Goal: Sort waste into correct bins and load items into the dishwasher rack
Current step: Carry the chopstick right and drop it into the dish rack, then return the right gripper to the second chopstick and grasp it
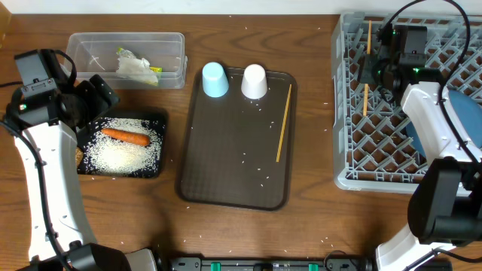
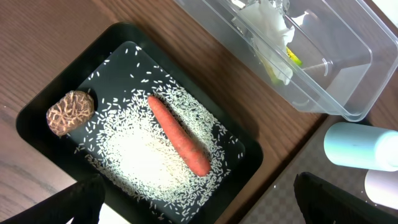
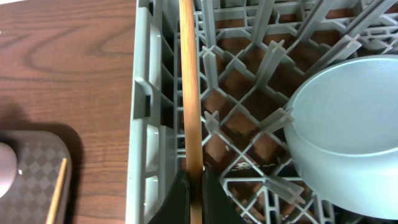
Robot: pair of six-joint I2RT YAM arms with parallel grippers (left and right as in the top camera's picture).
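Observation:
My right gripper [image 1: 369, 71] [image 3: 195, 199] is shut on one wooden chopstick [image 3: 189, 81] and holds it over the left side of the grey dishwasher rack [image 1: 348, 150] [image 3: 144, 124]. A light-blue bowl [image 3: 348, 137] sits in the rack. The other chopstick [image 1: 284, 124] lies on the brown serving tray by the light-blue cup [image 1: 215, 80] and white cup [image 1: 254, 81]. My left gripper [image 1: 99, 94] [image 2: 199, 208] is open above the black tray [image 2: 118, 37], which holds the carrot [image 2: 180, 134], brown lump [image 2: 69, 112] and rice [image 2: 134, 155].
The clear tub [image 1: 90, 45] [image 2: 348, 74] at the back left holds the crumpled tissue [image 2: 267, 22] and the yellow-green wrapper [image 2: 292, 59]. The brown serving tray [image 1: 226, 181] lies mid-table with stray rice grains on it. Bare wood lies between tray and rack.

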